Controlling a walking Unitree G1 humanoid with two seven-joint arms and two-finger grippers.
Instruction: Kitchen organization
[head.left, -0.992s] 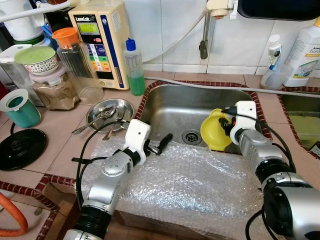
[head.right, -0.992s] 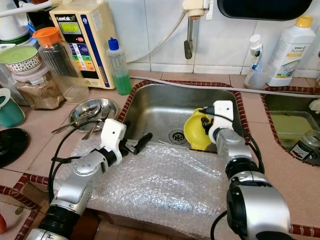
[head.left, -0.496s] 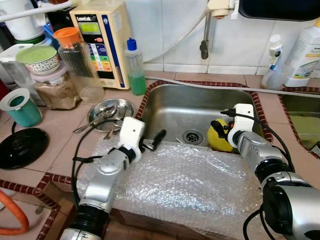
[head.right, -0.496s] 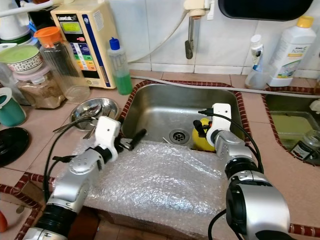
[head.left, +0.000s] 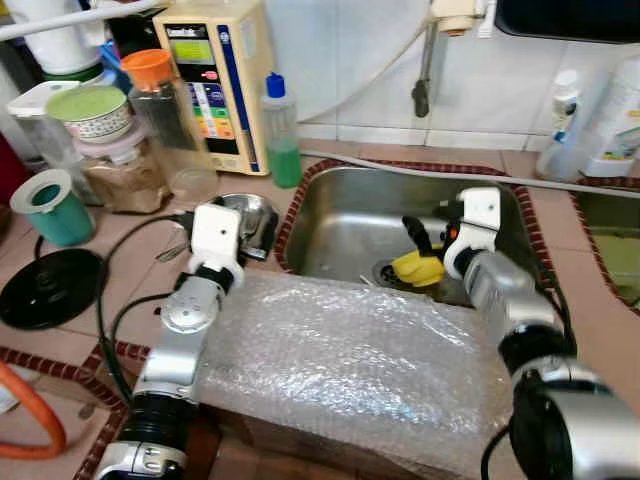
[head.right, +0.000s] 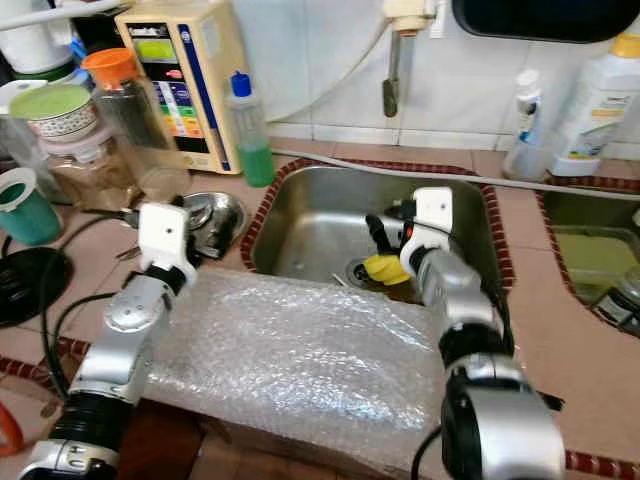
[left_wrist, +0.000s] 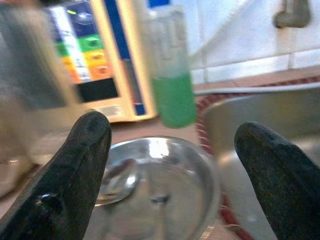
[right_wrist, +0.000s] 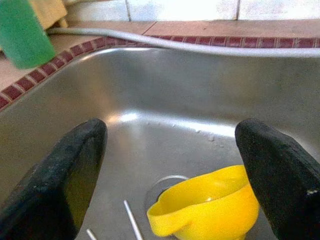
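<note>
1. In the left eye view, the right pincer (head.left: 425, 243) is hanging over the sink (head.left: 345, 215), its fingers spread with nothing between them. The yellow funnel (head.left: 418, 266) is lying on its side on the sink floor, at the drain, just below those fingers. The left pincer (head.left: 255, 222) is reaching over the steel bowl (head.left: 262, 208) on the tabletop (head.left: 110, 240), beside the sink's left rim. A sheet of bubble wrap (head.left: 340, 350) is covering the front of the sink.

2. In the right eye view, the same layout is showing: the funnel is resting loose in the basin, and a green soap bottle (head.right: 252, 130) is standing at the sink's back left corner.

3. In the left wrist view, the left pincer's two fingers (left_wrist: 75, 175) are standing wide apart, framing the steel bowl and the spoon (left_wrist: 117, 180) lying in it, touching neither.

4. In the right wrist view, the right pincer's fingers (right_wrist: 65, 180) are likewise parted, with the funnel sitting low between them, untouched.

5. Judging from this, the funnel appears set down in the sink, and the step in hand seems to be the bowl. The next move is calling for the left pincer to lower onto the bowl's rim and close.
</note>
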